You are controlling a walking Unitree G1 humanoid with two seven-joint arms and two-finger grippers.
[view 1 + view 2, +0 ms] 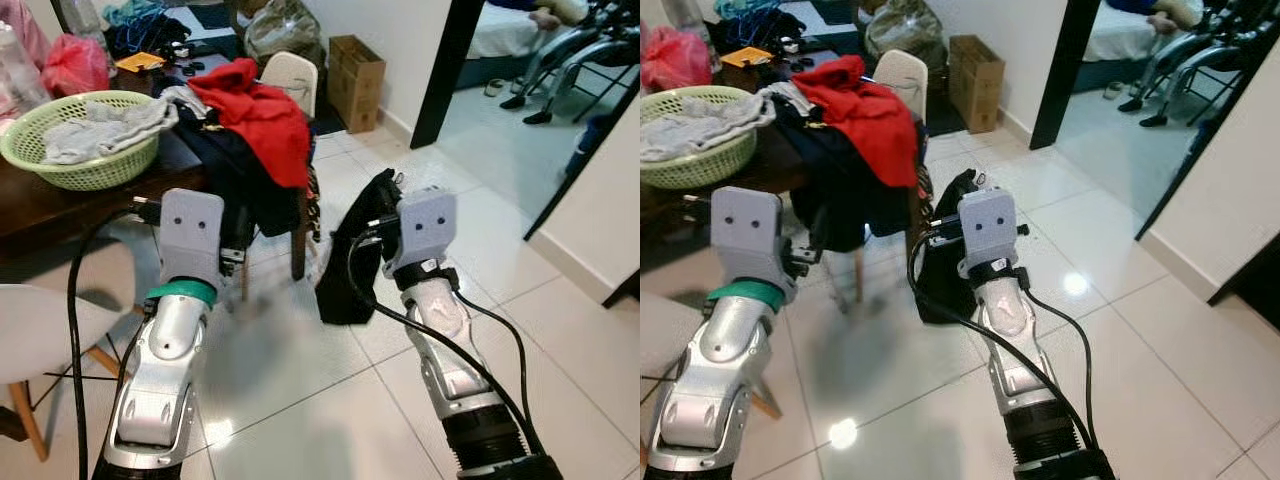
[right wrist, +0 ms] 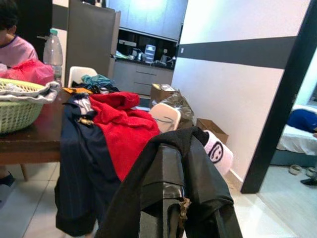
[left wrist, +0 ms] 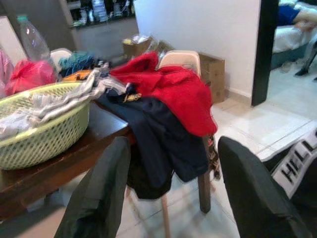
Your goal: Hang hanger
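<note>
White glossy floor tiles (image 1: 330,400) all over, ceiling light bouncing off them. Past the fingertips there's a dark wood table (image 1: 40,205) with a green basket (image 1: 85,150) of laundry and a pile of red and navy clothes (image 1: 255,120) spilling off the edge. White chair (image 1: 292,75) behind that, cardboard box (image 1: 355,80) by the white wall (image 3: 198,29). Off to the right side of the fingers, a black-framed doorway (image 1: 450,70) opens onto a bedroom. Grey cabinets (image 2: 143,74) at the far end.
</note>
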